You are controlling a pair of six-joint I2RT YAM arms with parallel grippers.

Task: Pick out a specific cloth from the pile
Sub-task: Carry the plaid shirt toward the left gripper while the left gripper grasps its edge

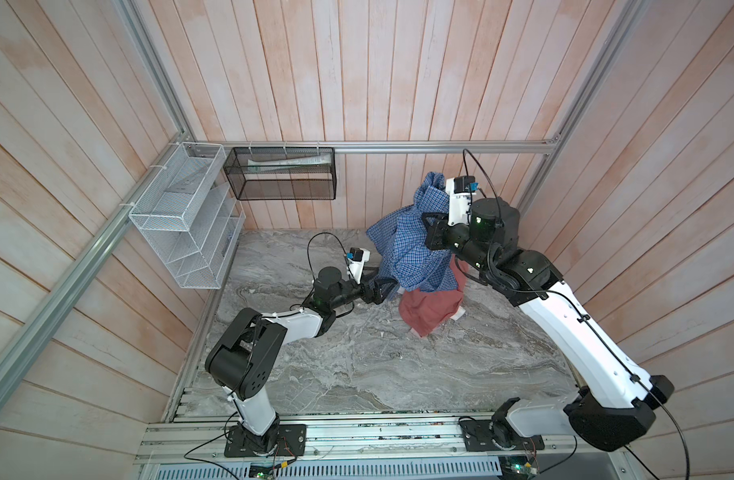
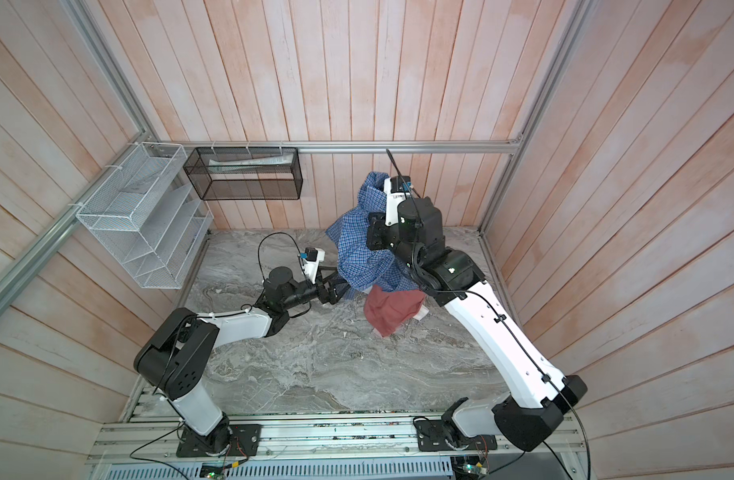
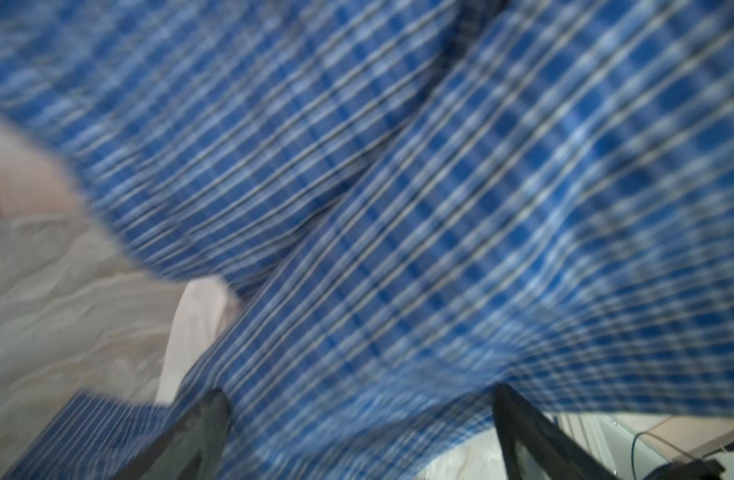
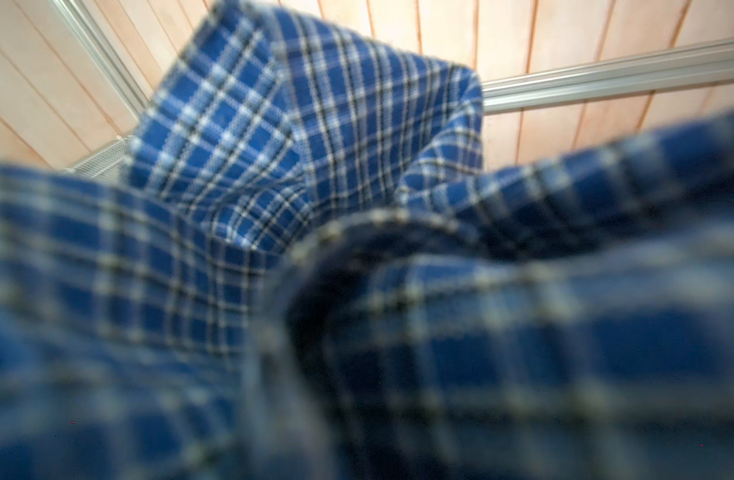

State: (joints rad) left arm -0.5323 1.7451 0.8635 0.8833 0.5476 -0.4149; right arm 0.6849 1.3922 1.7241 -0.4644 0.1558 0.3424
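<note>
The cloth [image 1: 411, 249] [image 2: 365, 253], a blue-and-white checked shirt, hangs high over the back right of the table. My right gripper [image 1: 426, 226] [image 2: 371, 228] is shut on its upper part. In the right wrist view the cloth [image 4: 315, 145] fills the frame and hides the jaws. Below it the rest of the pile lies on the table: a salmon-pink garment [image 1: 429, 309] [image 2: 392, 309] with a white cloth [image 1: 459, 314] peeking out beside it. My left gripper [image 1: 388, 289] [image 2: 342, 289] [image 3: 359, 392] is open at the shirt's lower left hem, and checked fabric [image 3: 398, 208] drapes between its spread fingers.
A white wire rack [image 1: 182, 216] and a black mesh basket [image 1: 280, 172] hang on the back-left walls. The grey marble tabletop [image 1: 357, 365] stretches forward to the arms' bases. Wooden walls and aluminium rails [image 1: 398, 146] enclose the cell.
</note>
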